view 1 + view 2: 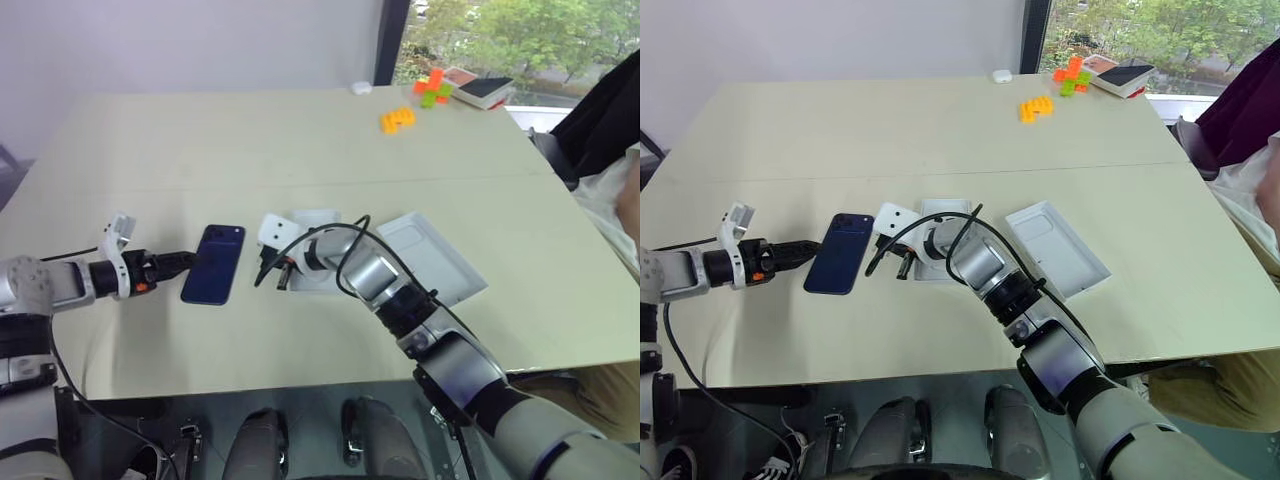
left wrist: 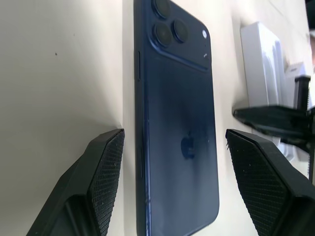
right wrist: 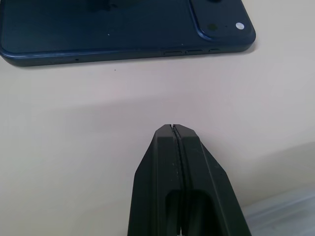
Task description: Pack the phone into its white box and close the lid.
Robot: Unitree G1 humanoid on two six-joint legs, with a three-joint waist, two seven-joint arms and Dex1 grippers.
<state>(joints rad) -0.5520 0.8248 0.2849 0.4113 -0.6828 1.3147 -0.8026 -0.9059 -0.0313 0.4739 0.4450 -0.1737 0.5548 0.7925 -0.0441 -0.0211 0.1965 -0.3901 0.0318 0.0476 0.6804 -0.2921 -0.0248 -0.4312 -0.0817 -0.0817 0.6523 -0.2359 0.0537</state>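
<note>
Phone (image 1: 214, 264) lies back-up on the counter (image 1: 300, 150), not yet packed, between the open left claw's (image 2: 172, 147) fingers without touching, beside the closed, empty right claw (image 3: 175, 130), with box (image 1: 312, 222) and lid (image 1: 432, 252) waiting nearby.

Bare desk (image 1: 200, 140) toward 12 o'clock of the phone (image 1: 213, 264); blocked at 3 o'clock by right hand (image 1: 268, 273), white box (image 1: 318, 222) just beyond.

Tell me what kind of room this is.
Probably an office or meeting room: a large pale table near a plain wall, a window onto trees, and a person's sleeve at the table's edge.
</note>
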